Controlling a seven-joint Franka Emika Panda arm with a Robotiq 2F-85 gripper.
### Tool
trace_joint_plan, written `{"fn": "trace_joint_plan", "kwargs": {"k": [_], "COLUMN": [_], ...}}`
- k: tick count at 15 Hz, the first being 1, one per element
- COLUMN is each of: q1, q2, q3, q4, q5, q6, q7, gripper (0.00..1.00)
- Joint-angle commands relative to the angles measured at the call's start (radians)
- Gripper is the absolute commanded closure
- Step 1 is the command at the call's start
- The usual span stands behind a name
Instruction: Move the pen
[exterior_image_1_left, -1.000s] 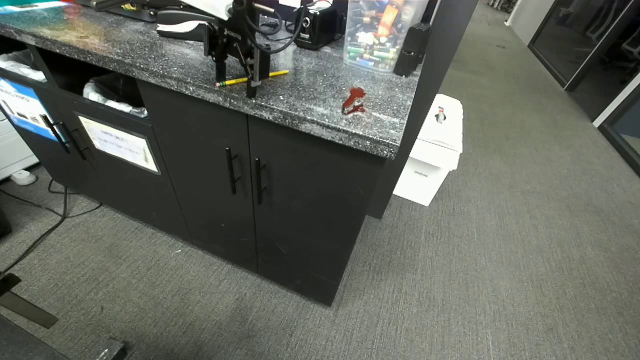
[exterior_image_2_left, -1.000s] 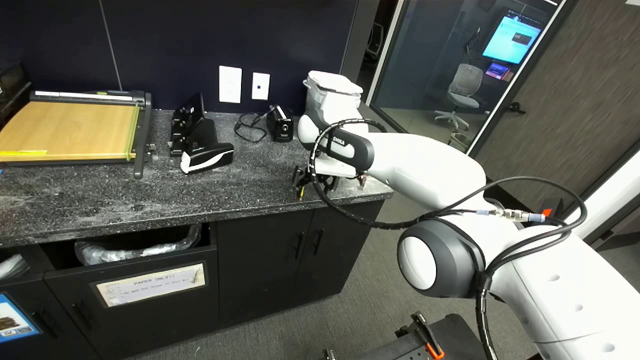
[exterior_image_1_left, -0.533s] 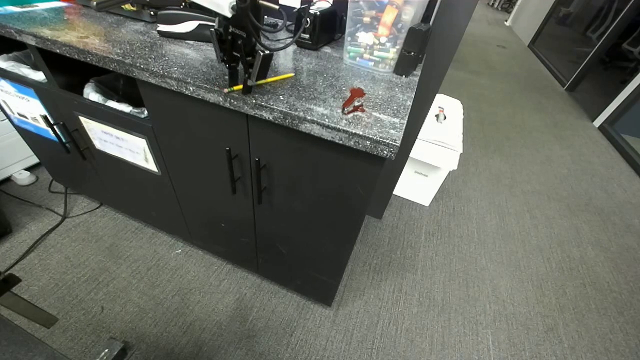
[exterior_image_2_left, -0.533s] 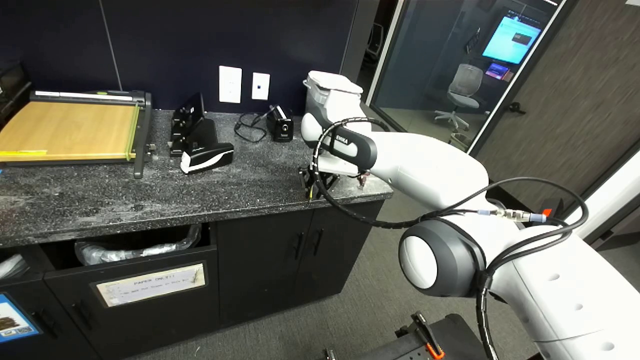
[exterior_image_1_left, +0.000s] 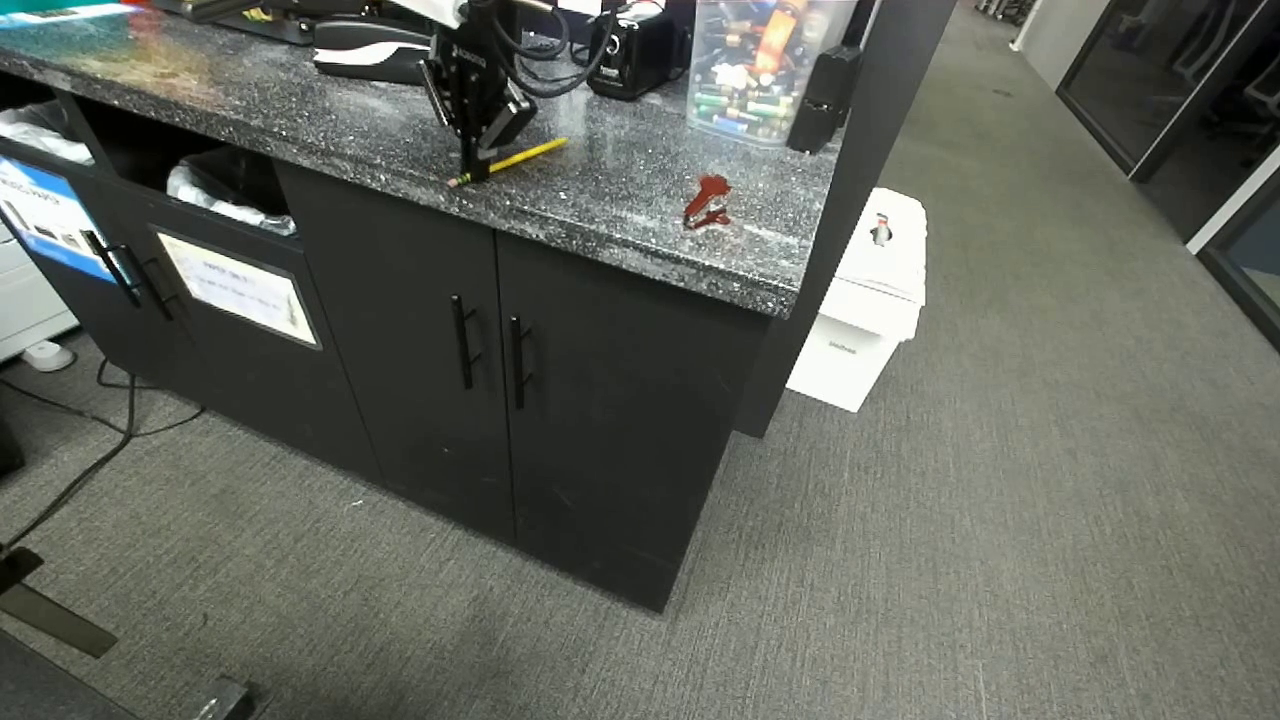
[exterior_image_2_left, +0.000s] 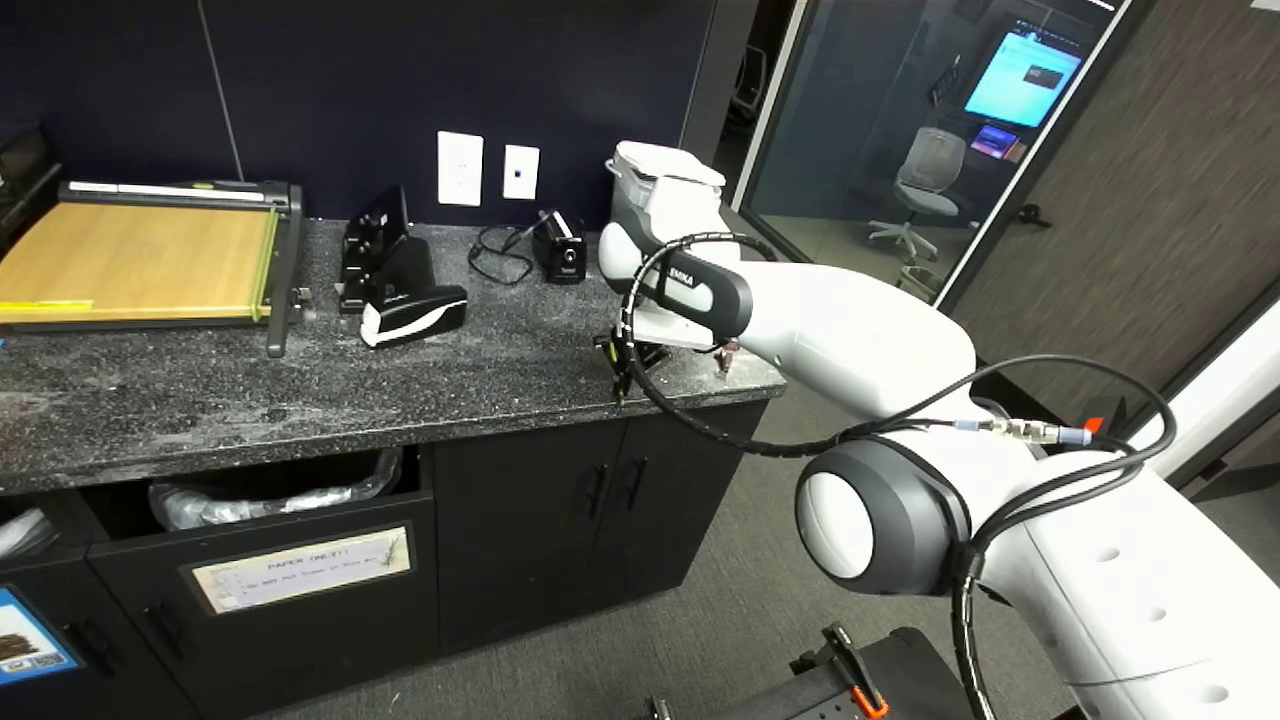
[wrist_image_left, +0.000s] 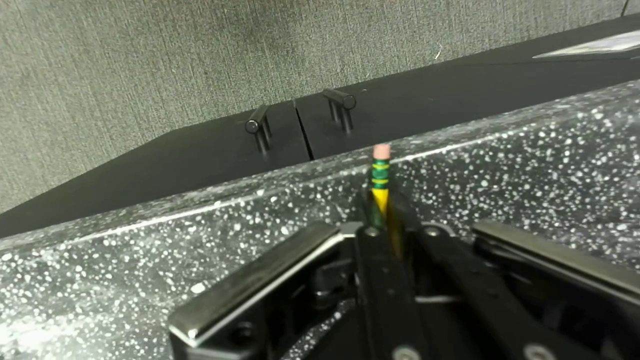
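Observation:
The pen (exterior_image_1_left: 535, 154), a slim yellow pencil with a green band and pink eraser, lies low at the dark speckled countertop close to its front edge. My gripper (exterior_image_1_left: 478, 172) points down at it, jaws drawn together around the pen near the eraser end. In the wrist view the pen's eraser end (wrist_image_left: 381, 172) sticks out past the fingertips toward the counter edge, and the gripper (wrist_image_left: 390, 215) is shut on it. The rest of the shaft is hidden there by the fingers. In an exterior view the cable and arm partly cover the gripper (exterior_image_2_left: 622, 385).
A red staple remover (exterior_image_1_left: 708, 200) lies right of the gripper, with a clear bin of batteries (exterior_image_1_left: 745, 90) behind it. A black sharpener (exterior_image_2_left: 562, 250), a stapler (exterior_image_2_left: 415, 315) and a paper cutter (exterior_image_2_left: 140, 260) stand on the counter. Its front edge (exterior_image_1_left: 640, 255) is close.
The jaws have gone from wide apart to shut around the pen. The pen has shifted slightly toward the counter's front edge and turned a little.

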Motion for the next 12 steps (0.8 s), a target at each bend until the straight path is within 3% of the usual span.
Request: {"fn": "trace_joint_plan", "kwargs": {"k": [1,2,3,4,12], "q1": [0.023,0.043,0.056,0.068,0.135], "q2": [-0.008,0.035,0.033,-0.030,-0.042], "q3": [0.033,0.035,0.040,0.044,0.057], "q4": [0.036,0.131,0.142,0.042,0.018], "q5": [0.009,0.002,0.001,0.001,-0.002], "q6": [-0.005,-0.052,-0.060,-0.015,-0.109], "q7": [-0.081,-0.104,-0.125,-0.147,-0.216], "gripper": [0.98,0.98,0.98,0.98,0.98]}}
